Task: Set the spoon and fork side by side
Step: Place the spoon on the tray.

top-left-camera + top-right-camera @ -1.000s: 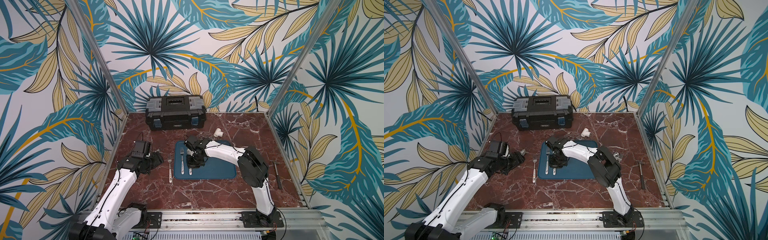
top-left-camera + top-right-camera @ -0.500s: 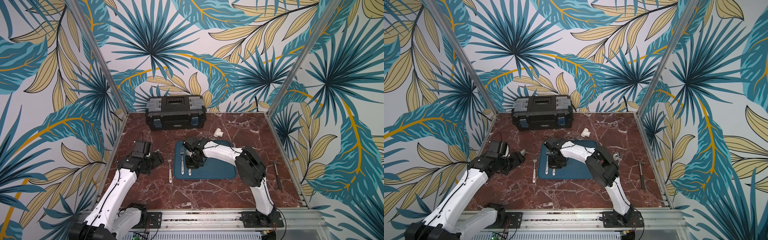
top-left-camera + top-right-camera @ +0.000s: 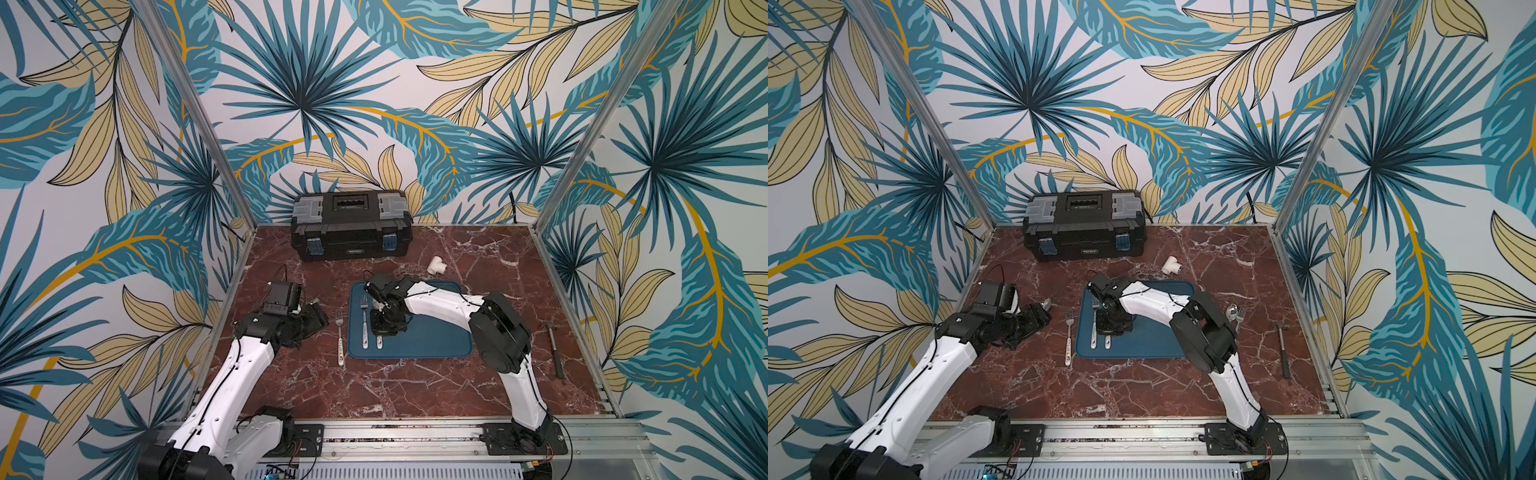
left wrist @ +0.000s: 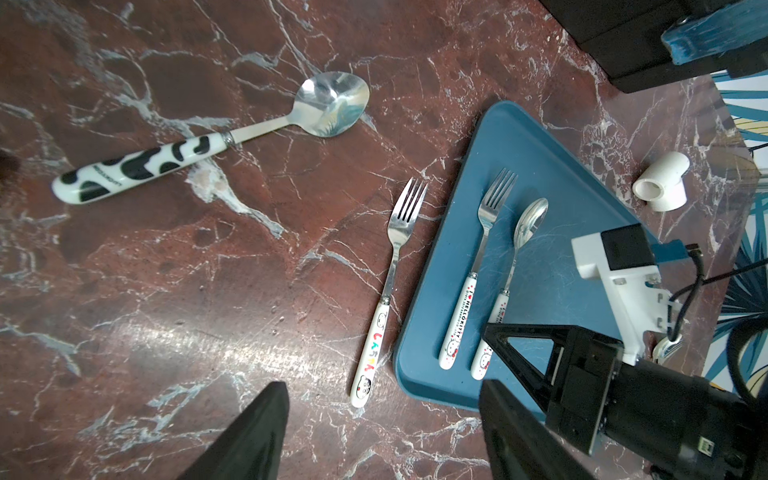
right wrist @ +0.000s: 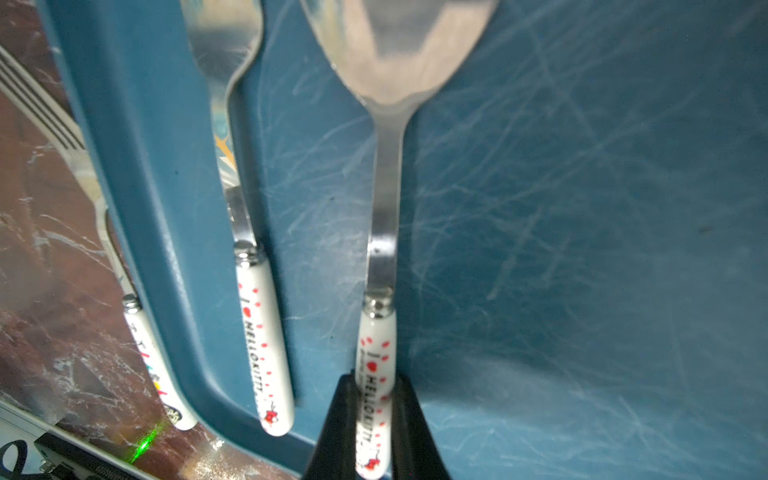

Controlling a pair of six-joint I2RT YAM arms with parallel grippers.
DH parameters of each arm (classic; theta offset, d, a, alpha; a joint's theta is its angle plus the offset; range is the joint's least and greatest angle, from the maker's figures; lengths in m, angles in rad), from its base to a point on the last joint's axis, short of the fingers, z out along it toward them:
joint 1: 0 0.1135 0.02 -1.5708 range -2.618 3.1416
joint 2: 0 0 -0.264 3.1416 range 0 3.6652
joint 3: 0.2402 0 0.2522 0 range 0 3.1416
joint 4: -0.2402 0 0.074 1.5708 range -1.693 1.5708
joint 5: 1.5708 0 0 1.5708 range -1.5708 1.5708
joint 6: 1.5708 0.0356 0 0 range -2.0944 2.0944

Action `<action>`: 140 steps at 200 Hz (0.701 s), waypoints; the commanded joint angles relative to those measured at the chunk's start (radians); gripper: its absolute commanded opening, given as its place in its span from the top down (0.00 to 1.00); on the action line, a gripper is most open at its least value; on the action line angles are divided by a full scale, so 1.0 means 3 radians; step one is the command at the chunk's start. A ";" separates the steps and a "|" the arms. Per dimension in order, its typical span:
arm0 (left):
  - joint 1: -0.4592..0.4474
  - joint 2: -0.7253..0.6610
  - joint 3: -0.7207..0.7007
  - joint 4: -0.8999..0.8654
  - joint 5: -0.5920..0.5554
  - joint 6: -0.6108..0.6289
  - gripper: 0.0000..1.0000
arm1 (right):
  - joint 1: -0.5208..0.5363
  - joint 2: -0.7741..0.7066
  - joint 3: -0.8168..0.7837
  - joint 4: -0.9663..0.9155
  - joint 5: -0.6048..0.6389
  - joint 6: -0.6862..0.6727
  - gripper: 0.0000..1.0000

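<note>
1. Right wrist view: the right pincer (image 5: pixel 374 415) is closed on the white handle of the Hello Kitty spoon (image 5: pixel 384 216), with one black finger on each side of the handle near its end.
2. The spoon is over the blue tray (image 5: pixel 582 249), just beside the Hello Kitty fork (image 5: pixel 259 332), with a narrow strip of tray between them. It is hard to tell whether its bowl rests on the tray or hangs just above it.
3. The relation that matters is the two long axes. They run almost parallel, with both handles toward the arm bases and both heads toward the black toolbox (image 3: pixel 351 226). The spoon is on the fork's right-arm side, and the handle ends are nearly level.
4. The spoon runs straight out from the pincer along the line it points. Opening the jaws and drawing straight up should therefore leave that axis as it is. Any sideways pull would likely swing the bowl toward or away from the fork.
5. The left pincer (image 4: pixel 382 415) hangs open above the marble surface (image 4: pixel 208 332), holding nothing. It is near the handle of a second fork (image 4: pixel 399 257) that lies off the tray.
6. A cow-patterned spoon (image 4: pixel 166 158) lies farther out on the surface. The right arm is the nearer one to the pair on the tray.
</note>
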 commanded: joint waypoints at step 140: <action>-0.0033 0.0205 -0.0014 -0.0023 -0.0049 -0.0016 0.24 | 0.0010 -0.0404 0.0087 -0.0172 0.0242 -0.0028 0.55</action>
